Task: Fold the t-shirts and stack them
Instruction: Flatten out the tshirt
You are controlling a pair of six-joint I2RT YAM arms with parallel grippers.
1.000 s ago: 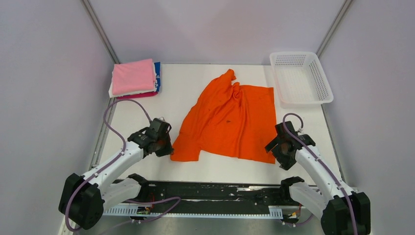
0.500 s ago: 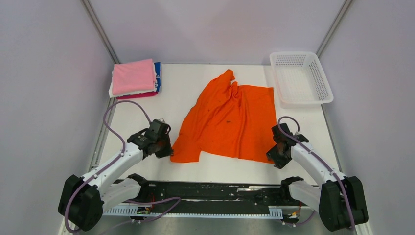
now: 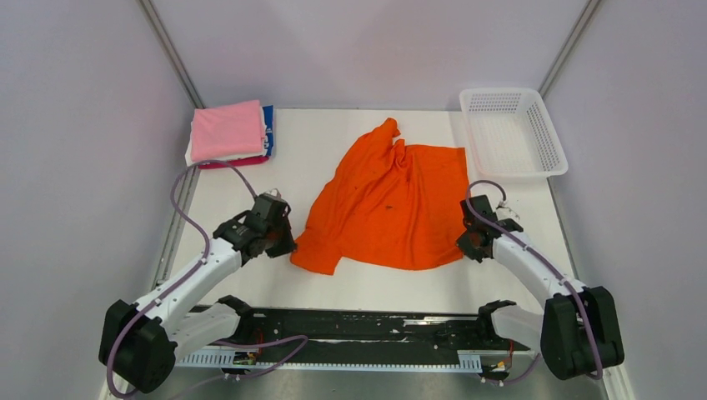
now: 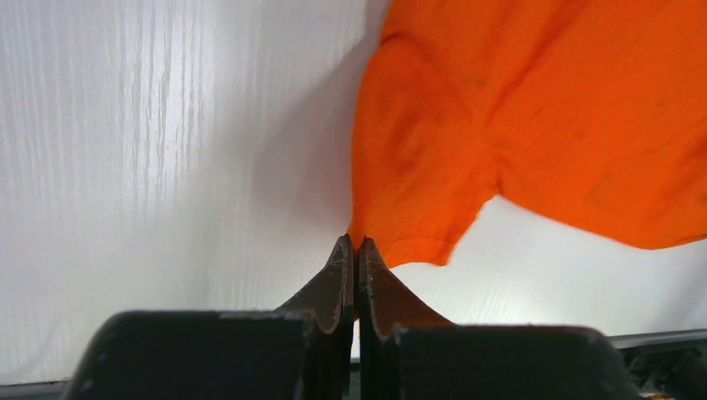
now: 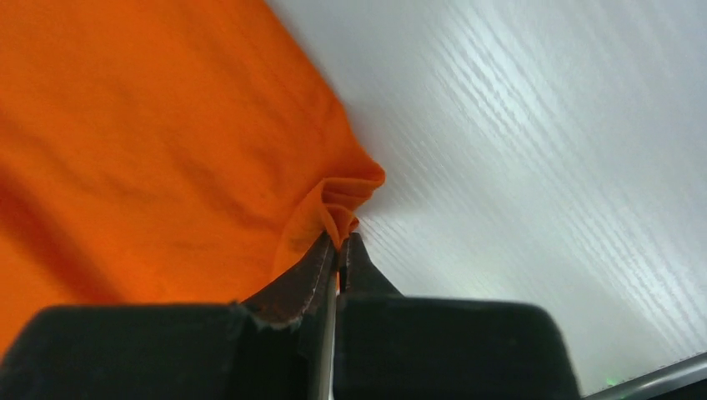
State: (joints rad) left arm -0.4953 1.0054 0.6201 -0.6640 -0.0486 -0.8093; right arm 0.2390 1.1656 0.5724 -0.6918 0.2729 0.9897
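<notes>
Orange t-shirt (image 3: 392,208) lies spread between the two claws, mostly flat on the white table (image 3: 333,137). Its long axis runs from the near edge, at the claws, away to a bunched peak at the far end, and a raised crease runs down from that peak. Tiny dark specks dot the cloth.

The left gripper (image 3: 283,248) is closed tight, with its two dark fingers pressed together and no gap showing in the left wrist view. The tips nip the near corner of a short sleeve, and that sleeve fans out ahead of the tips and to their right. The sleeve seam and the rest of the body sit further out on the same side.

The right gripper (image 3: 463,242) is likewise clamped. Its fingertips (image 5: 321,258) pinch a small gathered fold at the shirt's near right corner — the cloth puckers just beyond the tips. The orange body spreads to the left of this claw, with bare table to its right.

Well beyond the left claw, at the far left corner, sits a folded stack with a pink shirt (image 3: 227,129) on top. Edges of a blue shirt (image 3: 268,129), a white one and a red one (image 3: 225,164) show beneath it. White marks on the blue edge are too small to read.

Beyond the right claw, at the far right, stands a white mesh basket (image 3: 548,133) — apart from the orange cloth.
</notes>
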